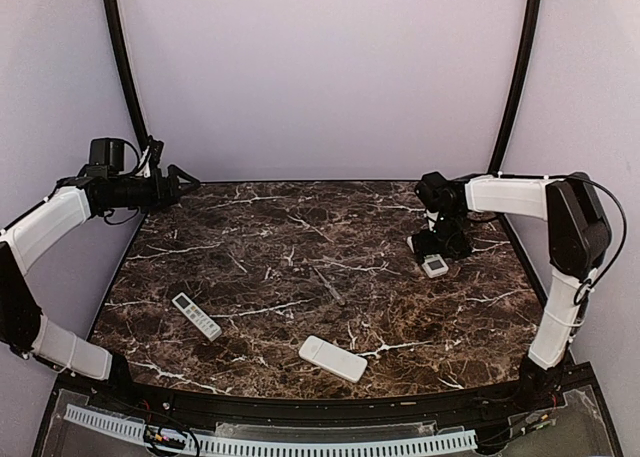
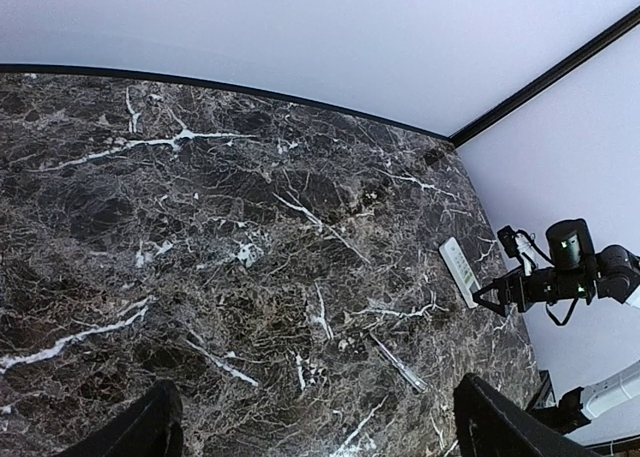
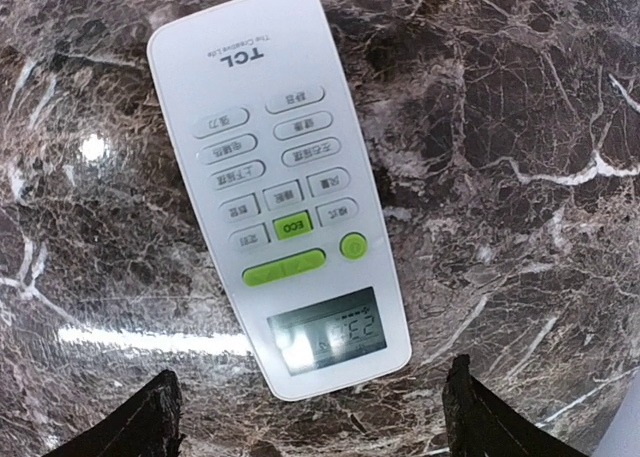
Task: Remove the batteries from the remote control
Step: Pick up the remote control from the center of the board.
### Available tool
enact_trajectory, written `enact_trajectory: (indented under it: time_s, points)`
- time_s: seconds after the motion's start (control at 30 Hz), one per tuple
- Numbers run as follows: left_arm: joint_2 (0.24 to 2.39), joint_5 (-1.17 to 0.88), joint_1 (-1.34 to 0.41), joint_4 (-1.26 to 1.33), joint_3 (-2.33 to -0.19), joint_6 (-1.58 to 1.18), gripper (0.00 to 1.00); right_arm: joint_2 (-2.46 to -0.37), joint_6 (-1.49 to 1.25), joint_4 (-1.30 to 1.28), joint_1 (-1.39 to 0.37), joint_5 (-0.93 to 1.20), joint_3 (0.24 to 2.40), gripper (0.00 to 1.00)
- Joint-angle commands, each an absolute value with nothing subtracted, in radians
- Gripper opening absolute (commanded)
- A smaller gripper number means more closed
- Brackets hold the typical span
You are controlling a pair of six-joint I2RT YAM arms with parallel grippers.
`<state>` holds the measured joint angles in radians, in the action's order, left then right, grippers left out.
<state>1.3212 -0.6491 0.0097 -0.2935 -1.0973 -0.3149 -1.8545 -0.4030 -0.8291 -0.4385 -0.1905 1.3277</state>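
White TCL remote (image 3: 280, 192) under R gripper (image 3: 315, 422), jaws wide apart; L gripper (image 1: 186, 185) also spread, far-left corner of tabletop (image 1: 300, 227).

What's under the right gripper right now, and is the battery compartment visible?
A white TCL remote lies face up on the marble table below the open right gripper, with its buttons and display showing. Its back, and any batteries inside, are hidden.
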Motion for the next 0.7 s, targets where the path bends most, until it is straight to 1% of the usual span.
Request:
enact_trajectory:
  time_s: [0.0,0.07,0.27,0.37,0.47,0.6,0.67]
  points:
    - [1.297,-0.682,0.007,-0.285,-1.108,-0.325,0.94,-1.901,-0.409,-0.816,-0.432,-0.172,1.353,0.80]
    - [1.301,-0.678,0.007,-0.288,-1.107,-0.323,0.94,-1.909,-0.407,-0.786,-0.419,-0.126,1.346,0.76]
    - [1.311,-0.654,0.007,-0.322,-1.123,-0.303,0.93,-1.968,-0.384,-0.805,-0.404,-0.160,1.384,0.78]
    - [1.306,-0.646,0.007,-0.332,-1.127,-0.297,0.93,-1.963,-0.362,-0.788,-0.394,-0.165,1.367,0.78]
    - [1.297,-0.652,0.008,-0.336,-1.130,-0.298,0.93,-1.959,-0.349,-0.755,-0.378,-0.140,1.336,0.75]
    - [1.282,-0.639,0.007,-0.351,-1.137,-0.290,0.94,-1.956,-0.330,-0.730,-0.371,-0.126,1.311,0.75]
    - [1.275,-0.636,-0.013,-0.358,-1.142,-0.284,0.94,-1.955,-0.311,-0.719,-0.370,-0.111,1.310,0.73]
